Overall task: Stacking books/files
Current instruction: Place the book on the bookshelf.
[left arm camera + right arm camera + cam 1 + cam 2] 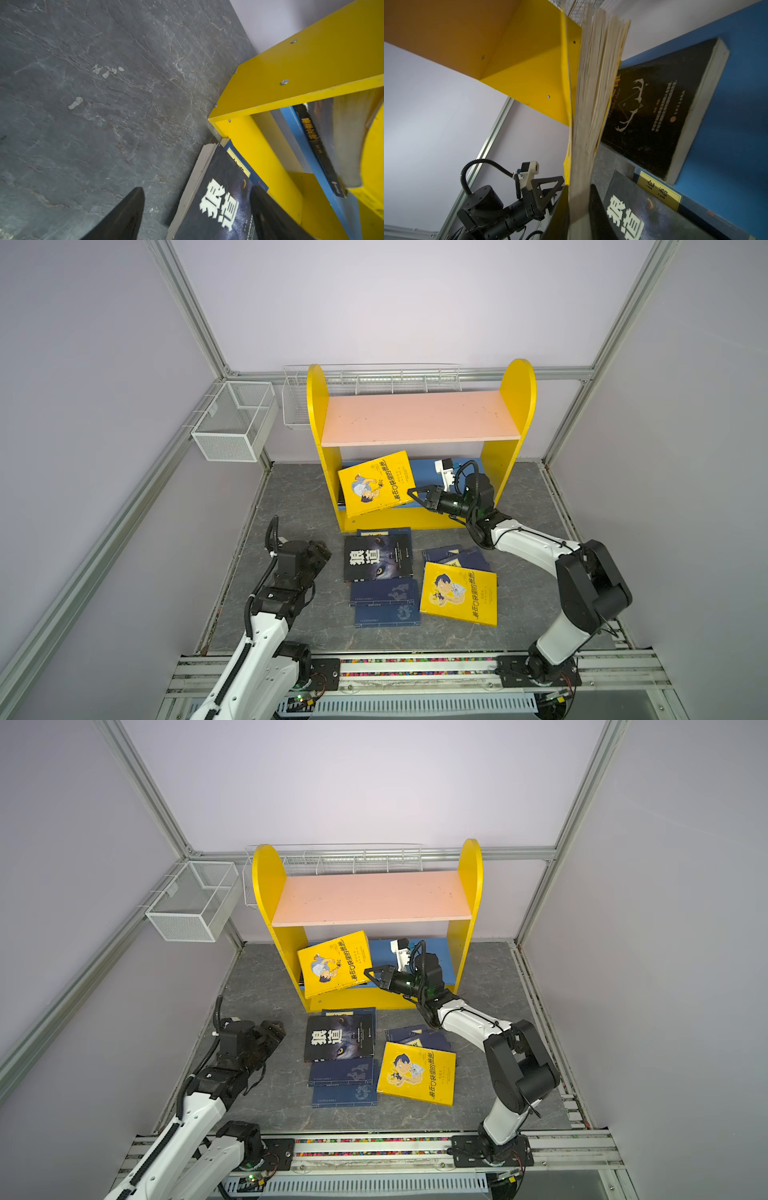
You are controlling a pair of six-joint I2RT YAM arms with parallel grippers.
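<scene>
Where right end effector (412, 492) clamps, yellow book (376, 483)

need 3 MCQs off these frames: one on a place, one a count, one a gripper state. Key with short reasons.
1. Where is the yellow book held by the right gripper?
A) at the bookshelf's lower opening
B) on the pink top board
C) in the wire basket

2. How many yellow-covered books show in a top view?
A) one
B) two
C) four

3. The left gripper is:
A) open, holding nothing
B) shut on a black book
C) shut on a navy book

Key:
1 A: the held book tilts in the lower opening.
2 B: the held one plus a second yellow book lying on the table.
3 A: the left wrist view shows its jaws apart, gripping nothing.
</scene>
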